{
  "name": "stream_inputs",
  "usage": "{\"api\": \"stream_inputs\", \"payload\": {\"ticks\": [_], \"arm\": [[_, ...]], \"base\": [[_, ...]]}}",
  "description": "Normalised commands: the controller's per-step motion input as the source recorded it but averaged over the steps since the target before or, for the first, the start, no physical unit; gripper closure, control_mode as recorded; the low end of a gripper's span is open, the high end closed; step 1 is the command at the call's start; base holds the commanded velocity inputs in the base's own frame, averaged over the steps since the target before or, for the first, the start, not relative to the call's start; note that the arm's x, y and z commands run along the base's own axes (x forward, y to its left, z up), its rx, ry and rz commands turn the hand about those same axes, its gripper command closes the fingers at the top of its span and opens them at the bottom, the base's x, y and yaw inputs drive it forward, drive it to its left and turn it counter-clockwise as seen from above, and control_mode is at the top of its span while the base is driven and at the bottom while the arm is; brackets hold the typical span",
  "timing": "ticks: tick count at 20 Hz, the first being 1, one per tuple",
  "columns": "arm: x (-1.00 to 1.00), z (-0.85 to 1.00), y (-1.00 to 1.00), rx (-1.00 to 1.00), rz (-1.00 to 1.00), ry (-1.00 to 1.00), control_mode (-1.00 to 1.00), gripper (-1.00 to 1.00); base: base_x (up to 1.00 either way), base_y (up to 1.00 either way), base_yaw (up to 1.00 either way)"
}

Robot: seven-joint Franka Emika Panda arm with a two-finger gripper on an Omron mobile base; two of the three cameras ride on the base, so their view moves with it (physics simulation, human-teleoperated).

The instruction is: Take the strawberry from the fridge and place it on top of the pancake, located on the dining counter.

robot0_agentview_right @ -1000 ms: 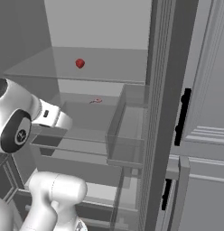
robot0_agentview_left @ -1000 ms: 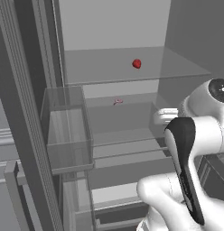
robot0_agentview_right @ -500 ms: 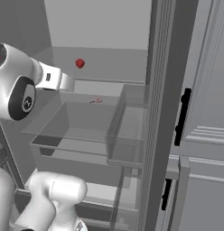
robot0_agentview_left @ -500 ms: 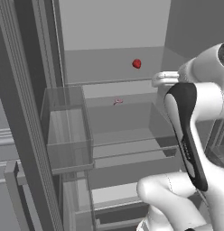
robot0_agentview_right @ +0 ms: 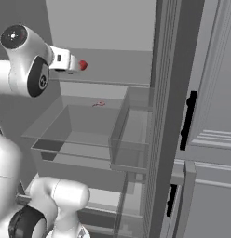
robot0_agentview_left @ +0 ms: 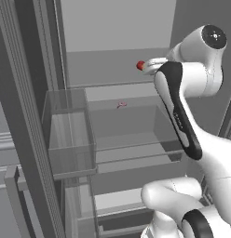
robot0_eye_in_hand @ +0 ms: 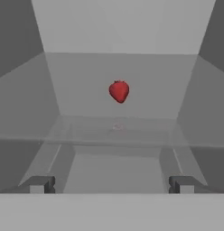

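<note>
1. The fridge [robot0_agentview_left: 117, 28] was seen with its interior exposed, its back wall and side walls a plain light grey.
2. A clear glass shelf [robot0_eye_in_hand: 118, 128] was seen spanning the upper part of the interior, and the strawberry [robot0_eye_in_hand: 119, 91] was found resting on it, toward the back wall and near the middle of the shelf's width.
3. In the left base view the strawberry [robot0_agentview_left: 140, 65] was partly covered by the white hand, with most of it showing; in the right base view the berry [robot0_agentview_right: 83, 65] was seen just past the end of the hand.
4. The fingers [robot0_eye_in_hand: 114, 184] were held wide apart in the hand view, one tip at the lower left and one at the lower right, with nothing between them and the strawberry well ahead of them.
5. A small pale pink item [robot0_agentview_left: 121, 104] was seen lying on a lower shelf, below the strawberry's level and toward the back.
6. A clear door bin [robot0_agentview_left: 71, 139] was seen at the left of the left base view, and another bin [robot0_agentview_right: 131, 135] at the centre of the right base view.
7. Panelled grey cabinets [robot0_agentview_right: 215, 116] with black handles [robot0_agentview_right: 188, 120] were seen to the right of the fridge in the right base view.
</note>
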Motion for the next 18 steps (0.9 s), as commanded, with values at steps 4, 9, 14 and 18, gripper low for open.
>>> {"api": "stream_inputs", "payload": {"ticks": [4,9,14,18], "arm": [[0.79,-0.21,0.00,-0.04,0.00,0.06,-1.00,-1.00],[0.76,-0.25,0.00,0.00,0.00,0.01,-1.00,-1.00],[0.62,-0.19,0.00,0.00,0.01,0.00,-1.00,-1.00],[0.60,-0.08,-0.04,0.00,0.00,0.00,-1.00,-1.00]], "base": [[0.00,0.00,0.00],[0.00,0.00,0.00],[0.00,0.00,0.00],[0.00,0.00,0.00]]}}
